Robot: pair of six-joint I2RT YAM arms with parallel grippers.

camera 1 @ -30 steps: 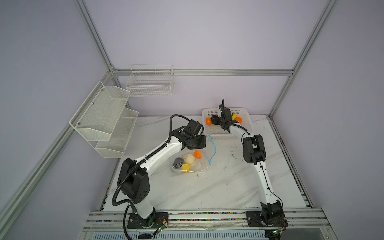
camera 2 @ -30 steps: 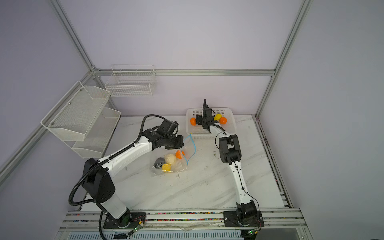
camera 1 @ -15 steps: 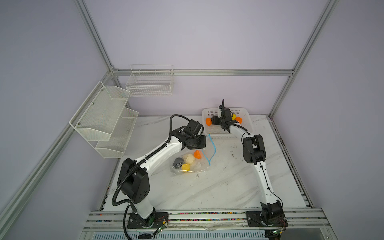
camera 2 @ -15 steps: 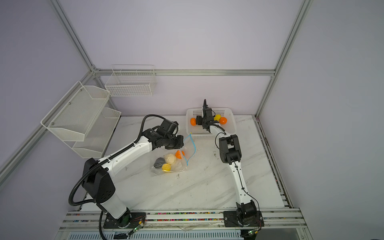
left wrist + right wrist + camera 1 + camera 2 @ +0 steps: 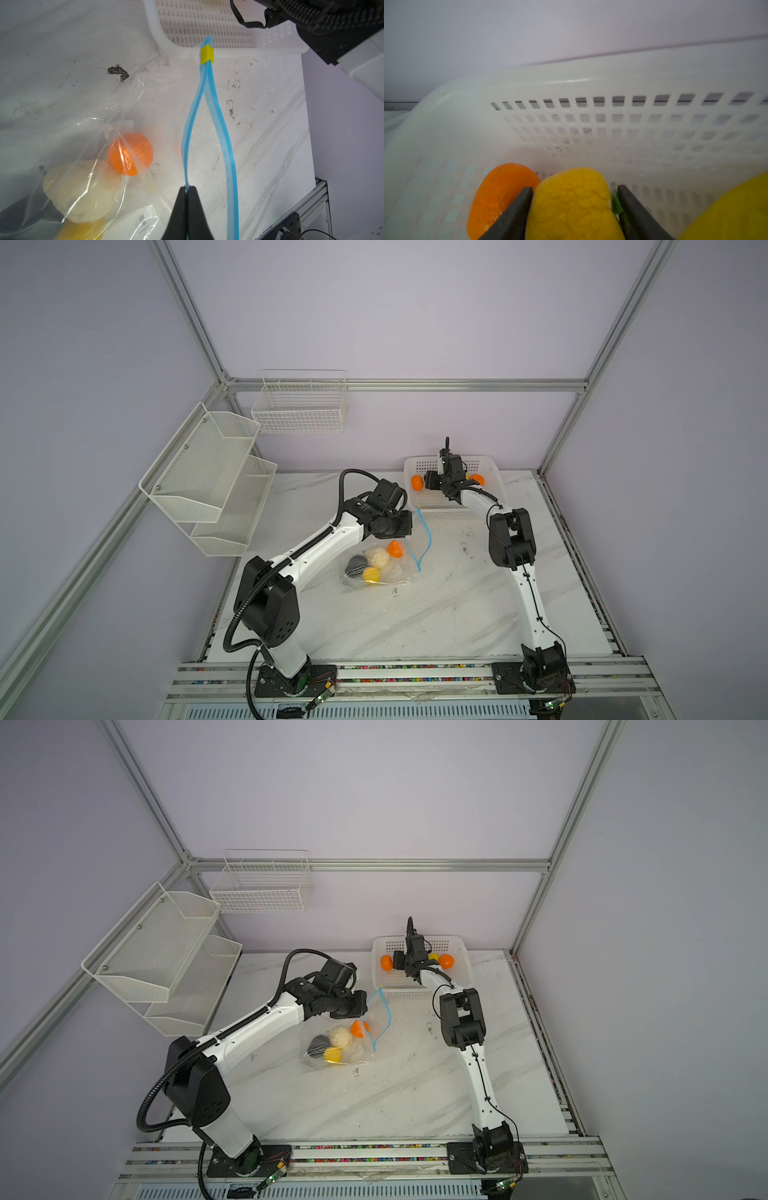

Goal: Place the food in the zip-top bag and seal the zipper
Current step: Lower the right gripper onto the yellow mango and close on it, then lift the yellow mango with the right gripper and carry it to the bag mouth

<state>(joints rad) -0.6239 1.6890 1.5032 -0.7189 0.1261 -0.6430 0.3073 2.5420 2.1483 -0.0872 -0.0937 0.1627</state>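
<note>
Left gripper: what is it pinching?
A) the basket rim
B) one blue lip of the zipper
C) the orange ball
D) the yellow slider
B: in the left wrist view the left gripper is shut on one blue lip of the zipper, well short of the yellow slider.

White perforated basket point(image 5: 482, 462) stood at far edge of marble table point(image 5: 415, 622). Wire basket point(image 5: 299, 414) hung on back wall; two-tier mesh shelf point(image 5: 203, 472) was fixed to side wall.

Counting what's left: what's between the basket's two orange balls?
The right hand, shut on a yellow fruit, stands between the left orange ball and the right orange ball in both top views; the right wrist view shows the grip.
</note>
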